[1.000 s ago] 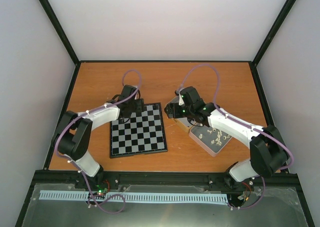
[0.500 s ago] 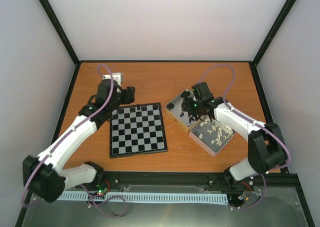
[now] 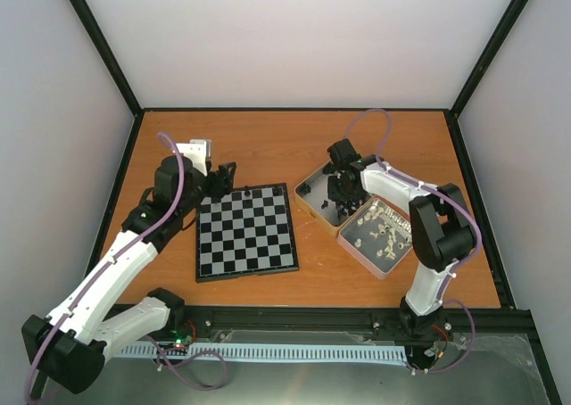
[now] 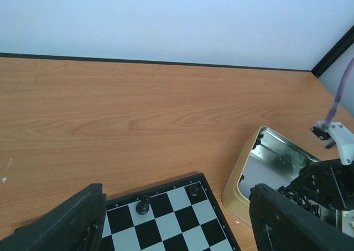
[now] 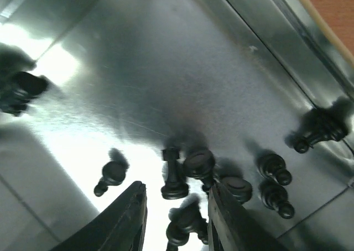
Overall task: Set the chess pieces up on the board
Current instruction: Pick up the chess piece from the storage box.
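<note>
Black chess pieces [image 5: 173, 179] lay in the tin [image 5: 166, 57] at 3 o'clock of the board [image 3: 245, 235]. The right gripper [image 5: 176, 198] straddled one, grip undeterminable; left gripper [image 4: 177, 207] hung open. Pieces probably light, rigid, slick: pinch mid-stem.

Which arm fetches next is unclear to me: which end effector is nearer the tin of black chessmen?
Right. The right end effector is down in the tin among the chessmen; the left end effector is across the board, at its far left corner.

Orange wooden table [image 3: 285, 146], plain white walls [image 3: 294, 39], black frame [image 3: 99, 44]
</note>
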You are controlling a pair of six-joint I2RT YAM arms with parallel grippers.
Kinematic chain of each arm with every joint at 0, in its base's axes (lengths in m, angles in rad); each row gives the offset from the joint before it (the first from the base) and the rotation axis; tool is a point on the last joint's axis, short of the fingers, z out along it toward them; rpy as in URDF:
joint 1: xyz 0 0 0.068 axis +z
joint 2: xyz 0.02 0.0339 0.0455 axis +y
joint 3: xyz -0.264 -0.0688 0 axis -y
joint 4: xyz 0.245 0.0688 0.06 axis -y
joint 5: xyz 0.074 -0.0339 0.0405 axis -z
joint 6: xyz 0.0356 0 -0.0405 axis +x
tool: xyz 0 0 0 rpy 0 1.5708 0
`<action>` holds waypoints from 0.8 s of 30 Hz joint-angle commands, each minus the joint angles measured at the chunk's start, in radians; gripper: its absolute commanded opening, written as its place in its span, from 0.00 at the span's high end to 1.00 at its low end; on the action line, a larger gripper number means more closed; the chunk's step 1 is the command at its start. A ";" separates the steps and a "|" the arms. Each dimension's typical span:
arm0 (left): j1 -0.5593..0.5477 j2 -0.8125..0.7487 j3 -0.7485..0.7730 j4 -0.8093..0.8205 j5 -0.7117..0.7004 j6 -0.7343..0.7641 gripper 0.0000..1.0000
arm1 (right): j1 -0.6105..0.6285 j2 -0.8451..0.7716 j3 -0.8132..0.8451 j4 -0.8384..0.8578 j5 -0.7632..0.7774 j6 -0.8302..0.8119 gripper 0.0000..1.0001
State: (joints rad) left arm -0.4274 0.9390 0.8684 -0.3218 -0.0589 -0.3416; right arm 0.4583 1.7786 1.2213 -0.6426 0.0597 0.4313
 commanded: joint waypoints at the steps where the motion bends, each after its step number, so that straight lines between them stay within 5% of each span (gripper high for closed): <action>1: 0.004 -0.004 0.004 0.014 0.016 0.029 0.28 | -0.006 0.033 0.032 -0.072 0.104 -0.028 0.68; 24: 0.004 0.015 -0.011 0.024 0.037 0.023 0.28 | -0.035 0.150 0.068 -0.036 0.058 -0.082 0.77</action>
State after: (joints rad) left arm -0.4274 0.9489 0.8570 -0.3206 -0.0322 -0.3328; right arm 0.4320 1.9079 1.2713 -0.6865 0.1226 0.3618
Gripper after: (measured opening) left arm 0.722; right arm 0.229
